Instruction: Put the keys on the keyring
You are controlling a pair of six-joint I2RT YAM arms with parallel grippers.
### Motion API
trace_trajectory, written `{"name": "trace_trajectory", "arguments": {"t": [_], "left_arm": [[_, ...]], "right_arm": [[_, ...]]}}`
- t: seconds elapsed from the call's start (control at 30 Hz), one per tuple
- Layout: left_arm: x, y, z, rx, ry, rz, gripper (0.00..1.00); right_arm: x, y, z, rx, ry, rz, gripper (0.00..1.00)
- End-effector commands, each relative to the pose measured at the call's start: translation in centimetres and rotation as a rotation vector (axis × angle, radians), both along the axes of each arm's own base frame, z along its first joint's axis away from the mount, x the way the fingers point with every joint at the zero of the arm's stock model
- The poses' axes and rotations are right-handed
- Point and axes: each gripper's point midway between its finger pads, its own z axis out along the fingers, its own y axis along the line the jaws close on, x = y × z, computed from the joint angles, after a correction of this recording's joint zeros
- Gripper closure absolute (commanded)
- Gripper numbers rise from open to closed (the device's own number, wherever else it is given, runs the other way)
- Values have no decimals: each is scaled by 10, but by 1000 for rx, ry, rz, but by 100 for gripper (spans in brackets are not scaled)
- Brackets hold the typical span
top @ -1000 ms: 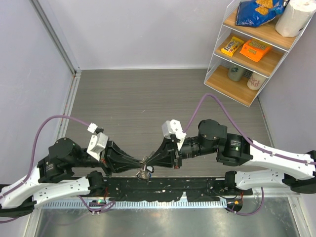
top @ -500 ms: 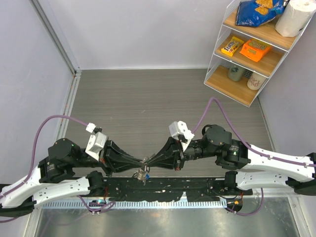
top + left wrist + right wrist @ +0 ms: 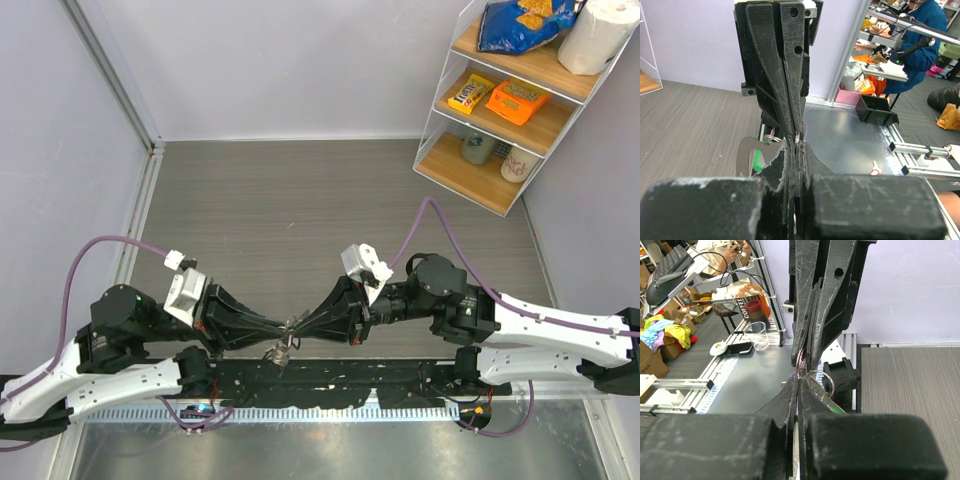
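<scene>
Pale lilac walls [image 3: 60, 150] close the left and far edges of the grey wood-grain tabletop [image 3: 300, 200]. About midway along its near edge, the left gripper [image 3: 286, 327] is clamped tight on the keyring [image 3: 816, 382], with the keys [image 3: 278, 352] dangling below. The right gripper [image 3: 298, 325], its jaws likewise pressed together, pinches the same ring tip to tip. A snack-laden shelf [image 3: 470, 175] fills the far right corner.
</scene>
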Motion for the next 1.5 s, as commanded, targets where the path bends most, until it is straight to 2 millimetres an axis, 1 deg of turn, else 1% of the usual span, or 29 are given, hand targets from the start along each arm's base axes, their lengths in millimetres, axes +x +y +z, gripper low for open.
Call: {"name": "trace_trajectory", "arguments": {"t": [0.0, 0.17, 0.37, 0.6, 0.73, 0.97, 1.17, 1.27, 1.47], "left_arm": [[14, 6, 39, -158, -41, 90, 100], [17, 6, 41, -173, -41, 104, 100], [20, 6, 44, -188, -38, 123, 100], [22, 9, 48, -211, -40, 139, 100], [24, 11, 47, -214, -35, 153, 100], [27, 15, 50, -231, -35, 175, 100], [28, 18, 54, -248, -39, 187, 100], [28, 18, 54, -248, -39, 186, 100], [27, 16, 50, -240, -33, 177, 100]], "right_arm": [[-11, 3, 1, 25, 7, 46, 95], [-12, 6, 1, 37, 12, 41, 95], [-9, 11, -2, 56, 22, 11, 94], [-11, 12, -4, 66, 29, 10, 95], [-11, 10, -5, 67, 25, 7, 95], [-10, 11, -15, 45, 29, -6, 95], [-10, 9, -19, 42, 28, -13, 94], [-9, 8, -20, 44, 28, -22, 88], [-7, 0, -4, 68, 3, -47, 75]]}}
